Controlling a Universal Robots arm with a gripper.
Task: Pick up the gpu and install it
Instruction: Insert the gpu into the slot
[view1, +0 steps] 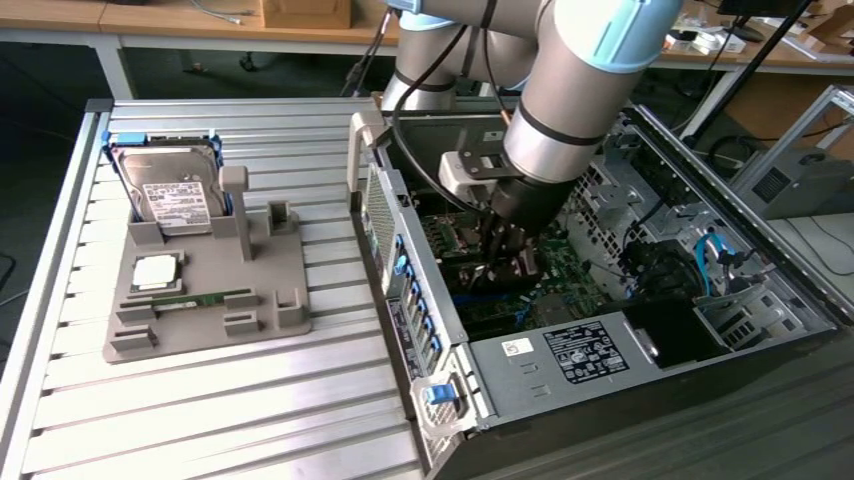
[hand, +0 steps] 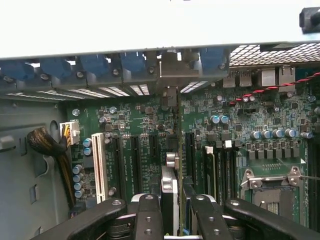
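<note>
My gripper is down inside the open computer case, over the green motherboard. It is shut on the gpu, which I see edge-on in the wrist view as a thin light grey strip between the two black fingers. The strip runs along the expansion slots toward the rear bracket openings of the case. In the exterior view the gpu is a dark card hanging below the fingers, low over the board. Whether it sits in a slot I cannot tell.
A grey fixture tray lies on the slatted table at the exterior view's left, with a silver hard drive, a CPU and a green memory stick. Case walls, drive cages and cables crowd the gripper. A white slot and cable bundle lie beside it.
</note>
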